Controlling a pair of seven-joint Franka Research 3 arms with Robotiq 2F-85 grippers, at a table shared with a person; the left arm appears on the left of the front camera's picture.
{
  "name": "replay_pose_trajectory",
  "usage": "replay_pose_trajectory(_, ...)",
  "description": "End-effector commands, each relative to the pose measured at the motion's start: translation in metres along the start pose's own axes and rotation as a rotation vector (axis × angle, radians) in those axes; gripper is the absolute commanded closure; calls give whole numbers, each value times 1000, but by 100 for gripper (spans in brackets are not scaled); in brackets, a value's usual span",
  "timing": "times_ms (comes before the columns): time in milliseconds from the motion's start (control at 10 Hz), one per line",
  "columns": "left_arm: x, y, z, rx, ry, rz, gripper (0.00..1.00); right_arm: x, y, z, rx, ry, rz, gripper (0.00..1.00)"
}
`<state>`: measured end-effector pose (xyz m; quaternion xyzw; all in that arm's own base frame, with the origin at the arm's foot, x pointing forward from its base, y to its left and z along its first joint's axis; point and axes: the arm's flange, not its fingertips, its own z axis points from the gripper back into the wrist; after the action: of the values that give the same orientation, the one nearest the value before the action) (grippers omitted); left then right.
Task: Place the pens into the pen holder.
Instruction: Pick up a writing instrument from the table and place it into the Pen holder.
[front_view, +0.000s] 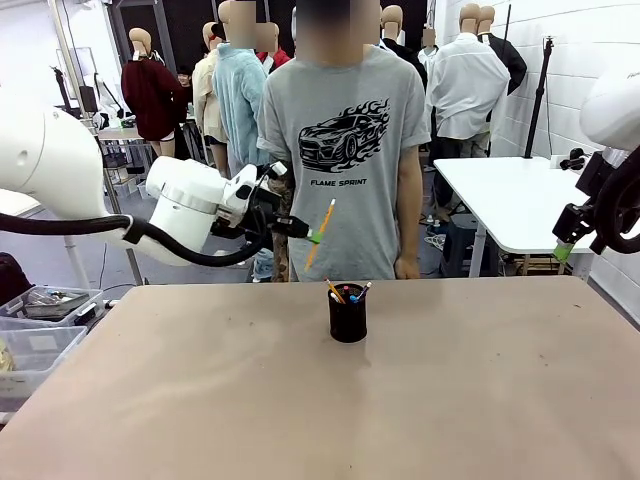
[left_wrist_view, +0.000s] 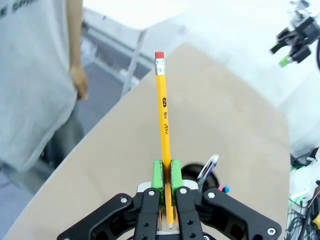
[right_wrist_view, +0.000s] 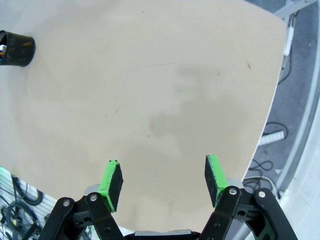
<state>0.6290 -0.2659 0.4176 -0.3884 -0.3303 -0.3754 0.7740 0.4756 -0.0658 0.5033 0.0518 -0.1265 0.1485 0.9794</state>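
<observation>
left gripper (front_view: 312, 234) clamps the tilted pencil (front_view: 321, 232) high, just left of the holder (front_view: 347, 314) below; right gripper (right_wrist_view: 162, 182) hangs open far right.

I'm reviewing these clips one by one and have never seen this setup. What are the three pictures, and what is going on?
Two white robot arms share a brown table with a person standing at the far side. The front picture looks across from the robot's side. The other two come from cameras on each wrist. The left tool is shut on a yellow pencil, held in the air above the table. The right tool is open and holds nothing. A black mesh cup on the table already holds some pens.
</observation>
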Motion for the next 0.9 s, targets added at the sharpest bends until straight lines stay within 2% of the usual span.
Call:
replay_pose_trajectory(0,-12,0,-4,-126,-94,-58,100,0,-2,-1,2,-13,13,17)
replay_pose_trajectory(200,-13,-8,-26,-240,-172,-91,100,0,-2,-1,2,-13,13,17)
replay_pose_trajectory(400,-23,-14,-51,-306,-194,-132,100,0,-2,-1,2,-13,13,17)
replay_pose_trajectory(800,-49,-7,-72,-307,-176,-177,100,0,-2,-1,2,-13,13,17)
